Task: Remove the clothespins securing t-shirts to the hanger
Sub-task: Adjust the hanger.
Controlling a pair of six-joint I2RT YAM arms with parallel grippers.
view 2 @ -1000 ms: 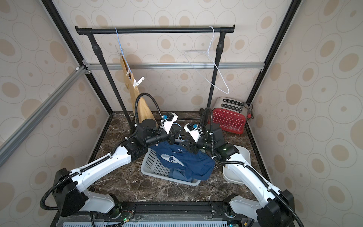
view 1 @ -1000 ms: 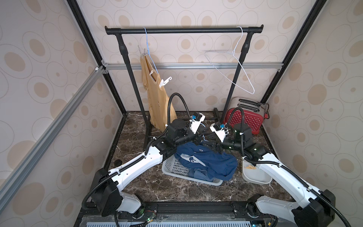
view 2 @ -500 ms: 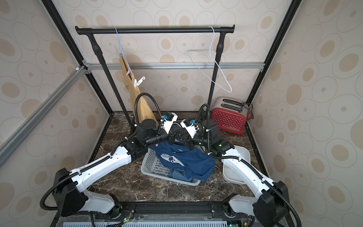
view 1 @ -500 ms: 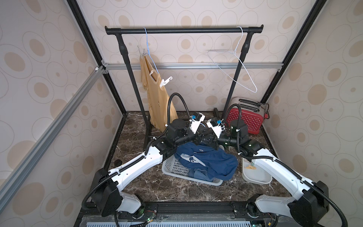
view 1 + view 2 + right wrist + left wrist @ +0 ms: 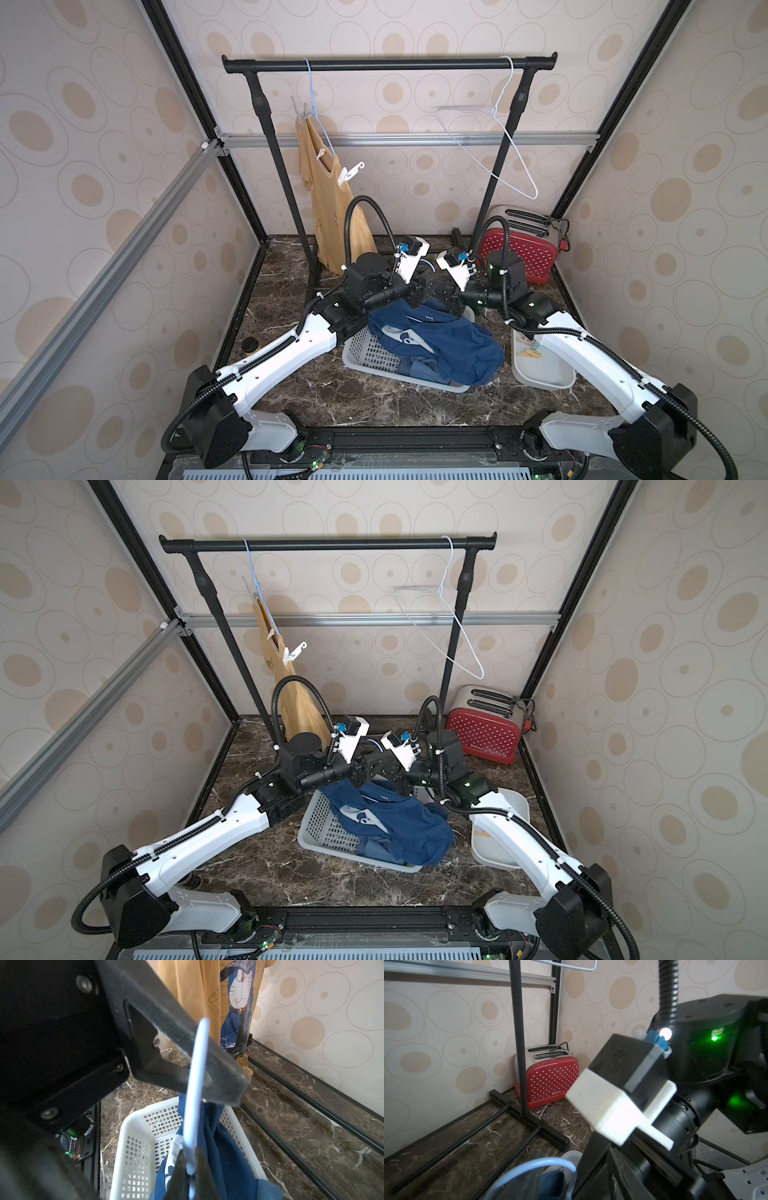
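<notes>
A mustard yellow t-shirt point(image 5: 332, 208) hangs from a blue hanger point(image 5: 318, 120) on the black rack point(image 5: 386, 64), with a white clothespin point(image 5: 349, 171) clipped at its shoulder. Blue t-shirts point(image 5: 436, 345) lie heaped in a white basket point(image 5: 365, 357). Above the basket's far end both grippers meet. My right gripper point(image 5: 191, 1172) is shut on the wire of a light-blue hanger point(image 5: 197, 1064), and blue cloth hangs under it. My left gripper point(image 5: 434, 286) stands open beside that hanger; one of its fingers point(image 5: 176, 1028) crosses behind the wire. The hanger's hook point(image 5: 550, 1162) curves just ahead of the left wrist camera.
An empty white hanger point(image 5: 507, 153) hangs tilted at the rack's right end. A red dotted toaster point(image 5: 519, 253) stands in the back right corner. A white tub point(image 5: 540, 370) with a yellowish clothespin point(image 5: 530, 353) sits under the right arm. The rack's black feet point(image 5: 529, 1120) run across the marble floor.
My right gripper has moved left to the left gripper and shut on the light-blue hanger. The left gripper's jaws have opened. The empty white hanger has swung slightly.
</notes>
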